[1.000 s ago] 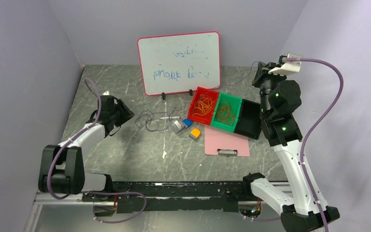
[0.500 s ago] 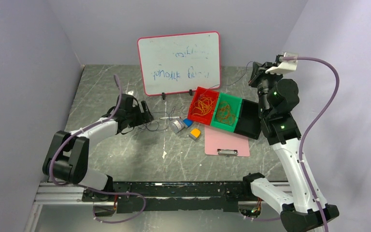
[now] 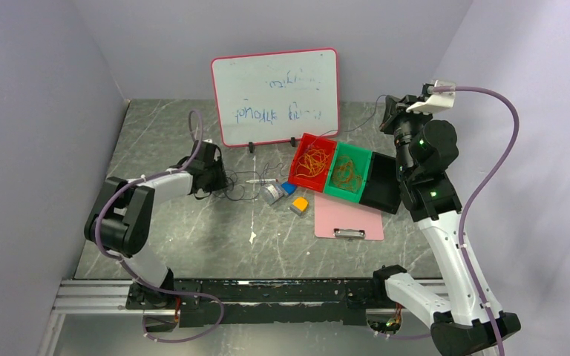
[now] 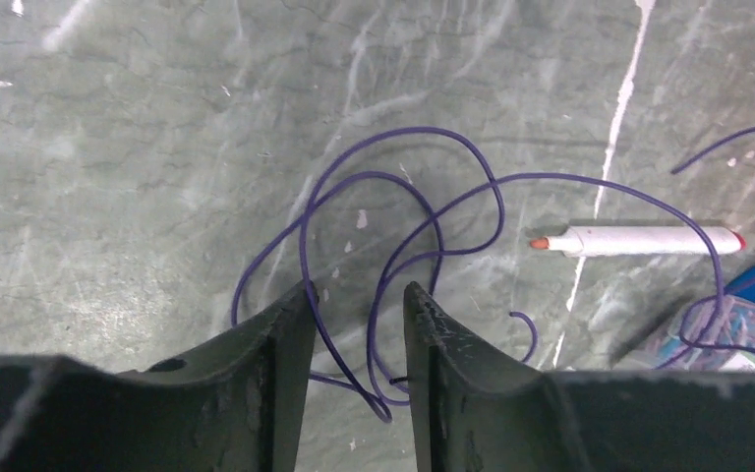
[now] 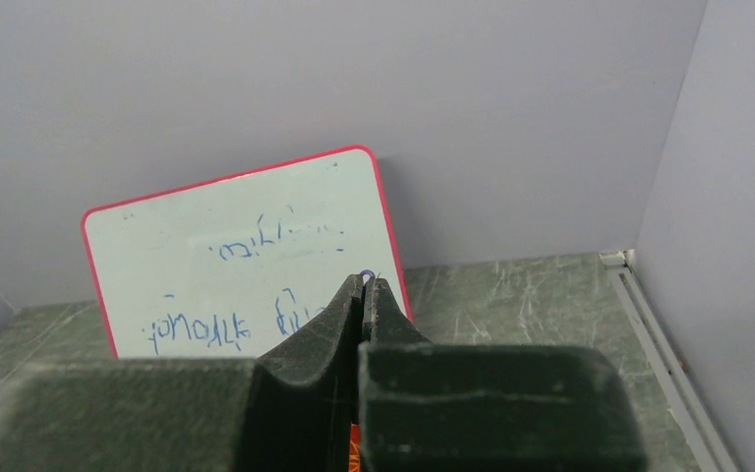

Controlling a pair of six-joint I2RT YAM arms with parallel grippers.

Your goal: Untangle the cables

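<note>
The left claw [image 4: 354, 315] is held low over the table [image 4: 108, 147] with its fingers apart. Loops of the purple cable [image 4: 423, 129] are spread between them and ahead at 12 o'clock. A marker [image 4: 639, 239] is seen at 3 o'clock of the loops. The right claw [image 5: 366, 290] is raised at 2 o'clock of the red tray [image 3: 297, 165] and pressed together on the purple cable's end. Orange cables [image 3: 312, 162] are piled in that tray, and yellowish cables [image 3: 346, 176] in the green tray [image 3: 356, 148] at its 3 o'clock.

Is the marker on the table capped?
No: the marker lies with its orange tip bare in the left wrist view, and no cap covers that end.
</note>
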